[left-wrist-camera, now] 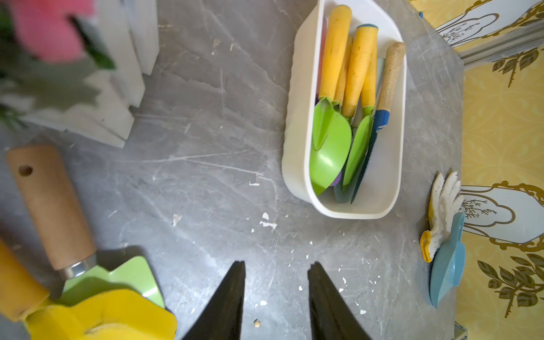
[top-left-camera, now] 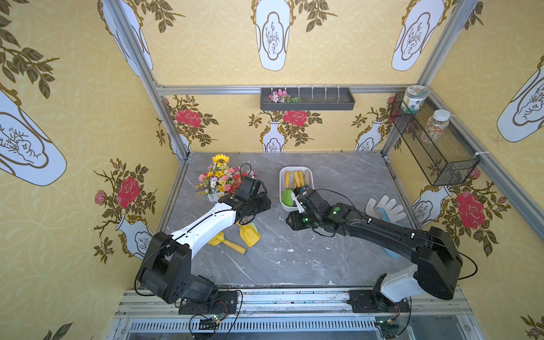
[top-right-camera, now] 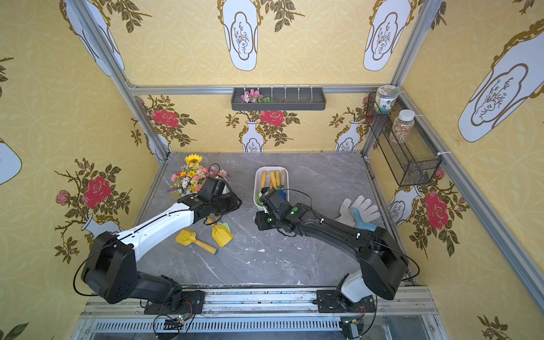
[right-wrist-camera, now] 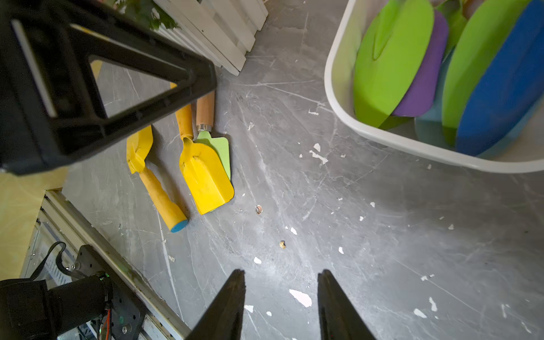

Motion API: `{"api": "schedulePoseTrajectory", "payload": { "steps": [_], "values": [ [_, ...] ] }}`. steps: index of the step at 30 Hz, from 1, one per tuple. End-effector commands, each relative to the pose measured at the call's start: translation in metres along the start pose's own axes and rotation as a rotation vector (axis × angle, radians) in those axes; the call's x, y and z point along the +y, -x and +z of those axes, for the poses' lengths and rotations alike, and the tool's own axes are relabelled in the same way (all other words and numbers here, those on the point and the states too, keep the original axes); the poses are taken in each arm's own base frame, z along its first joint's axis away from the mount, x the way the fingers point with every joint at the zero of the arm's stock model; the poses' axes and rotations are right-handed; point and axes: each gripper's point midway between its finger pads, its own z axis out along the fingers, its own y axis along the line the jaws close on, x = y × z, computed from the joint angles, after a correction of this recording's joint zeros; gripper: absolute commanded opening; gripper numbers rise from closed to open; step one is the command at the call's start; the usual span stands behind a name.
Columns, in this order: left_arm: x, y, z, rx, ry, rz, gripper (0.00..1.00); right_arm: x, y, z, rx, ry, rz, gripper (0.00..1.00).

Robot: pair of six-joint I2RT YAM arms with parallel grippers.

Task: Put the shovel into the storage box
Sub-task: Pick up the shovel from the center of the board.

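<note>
The white storage box (top-left-camera: 281,188) (left-wrist-camera: 297,123) (right-wrist-camera: 379,137) stands at mid-table with several shovels lying in it, blades green, purple and blue. Three shovels lie loose at the front left: a yellow spade (top-left-camera: 250,234) (right-wrist-camera: 206,176) resting on a green wooden-handled one (left-wrist-camera: 126,275) (right-wrist-camera: 220,148), and another yellow one (top-left-camera: 226,243) (right-wrist-camera: 153,179). My left gripper (left-wrist-camera: 276,265) hangs open over bare table next to them. My right gripper (right-wrist-camera: 281,272) is open too, over bare table just in front of the box. Neither holds anything.
A flower pot with a white picket fence (top-left-camera: 219,181) stands behind the left arm. A white glove (top-left-camera: 385,204) with a light blue scoop (top-left-camera: 384,216) on it lies at the right edge. A grey tray (top-left-camera: 307,101) and a wire basket (top-left-camera: 432,141) hang on the walls.
</note>
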Motion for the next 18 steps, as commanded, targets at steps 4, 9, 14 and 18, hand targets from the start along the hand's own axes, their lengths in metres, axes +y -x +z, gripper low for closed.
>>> {"api": "schedulePoseTrajectory", "payload": {
  "steps": [4,9,14,18],
  "values": [
    [0.027,-0.019,-0.013,-0.03,0.035,-0.075,0.4,0.017,0.005,0.009,-0.007,0.039,-0.033,0.45],
    [0.054,-0.032,-0.021,-0.048,0.095,-0.156,0.38,0.024,0.005,0.014,0.001,0.056,-0.042,0.45],
    [0.079,-0.039,-0.028,-0.089,0.147,-0.237,0.35,0.027,0.001,0.021,0.018,0.061,-0.047,0.45],
    [0.1,-0.041,-0.032,-0.121,0.203,-0.29,0.34,0.027,-0.001,0.024,0.026,0.063,-0.045,0.45]
  ]
}}
